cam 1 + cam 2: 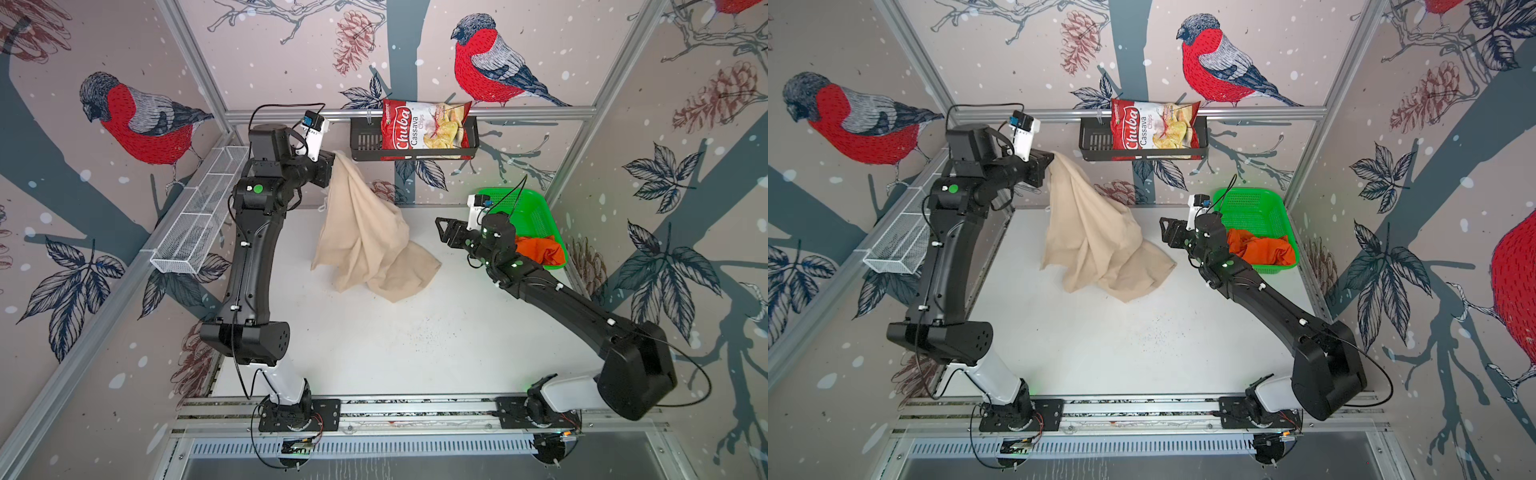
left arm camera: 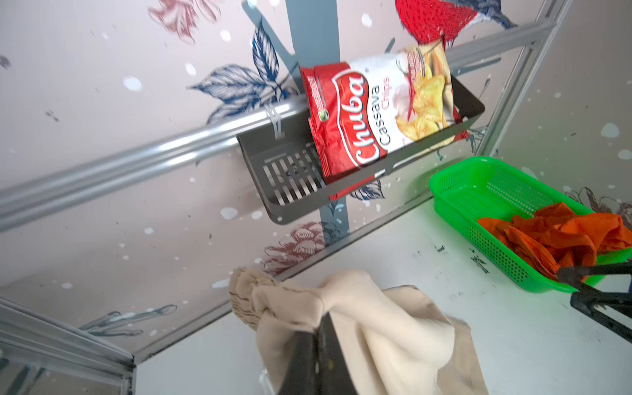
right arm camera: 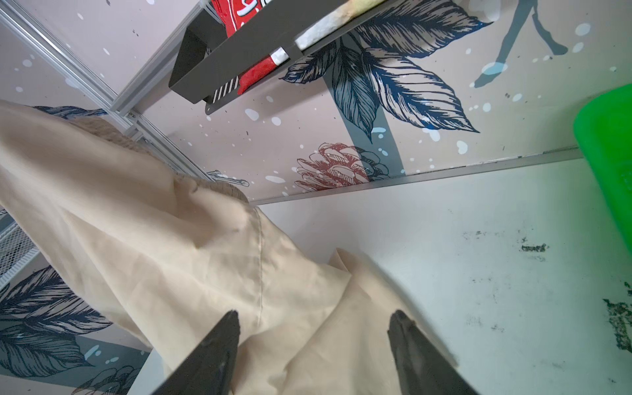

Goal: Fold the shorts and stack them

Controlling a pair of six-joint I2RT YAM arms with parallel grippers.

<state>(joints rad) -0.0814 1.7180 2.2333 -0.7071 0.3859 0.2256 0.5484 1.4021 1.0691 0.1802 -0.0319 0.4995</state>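
**Position and grip.** The left end effector (image 2: pixel 319 323) is clamped shut on the beige shorts (image 1: pixel 365 232), close by the gathered waistband, and is raised at the far left of the desk (image 1: pixel 395 345). The garment hangs from that single grip, and its lower part is slumped on the desk near the far middle. The right end effector (image 1: pixel 441 232) stands open and empty, just right of the cloth and not touching it. The orange shorts (image 1: pixel 540 249) lie crumpled in the near end of the green basket (image 1: pixel 534 192) at the far right.

**Handling, as judged.** The cloth looks light and limp and holds no shape, so it will sag and bunch from one hold. A second hold on the opposite waistband corner, or on a leg hem, should spread it flat.

**View differences.** The left wrist view shows the elastic waistband (image 2: pixel 246 294) bunched beside the closed jaws; both top views hide this behind the wrist. The right wrist view shows a stitched seam (image 3: pixel 260 260) ahead of the open jaws, which is too fine to read from above.
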